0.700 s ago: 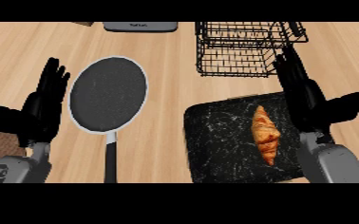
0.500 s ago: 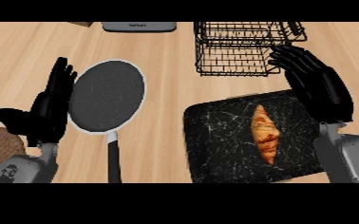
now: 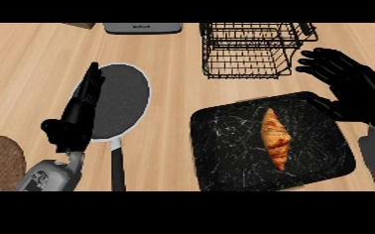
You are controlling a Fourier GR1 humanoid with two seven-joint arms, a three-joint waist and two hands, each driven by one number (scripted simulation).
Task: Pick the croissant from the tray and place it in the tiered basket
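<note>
A golden croissant (image 3: 275, 138) lies lengthwise on a black marbled tray (image 3: 227, 153) at the lower right of the wooden counter. Behind the tray stands a black wire tiered basket (image 3: 249, 49). My right hand (image 3: 348, 82) hovers open over the tray's far right corner, fingers spread toward the basket, to the right of the croissant and apart from it. My left hand (image 3: 77, 116) is open at the left, fingers straight and pointing up, over the left rim of a frying pan.
A dark frying pan (image 3: 121, 99) with a pale rim lies left of centre, its handle (image 3: 116, 166) running toward me. A grey appliance (image 3: 143, 28) sits at the far edge. A brown object (image 3: 9, 161) shows at the lower left edge.
My right hand has moved rightward and turned, its fingers now spread above the tray's right corner. My left hand has shifted right, over the pan's rim. The croissant has not moved.
</note>
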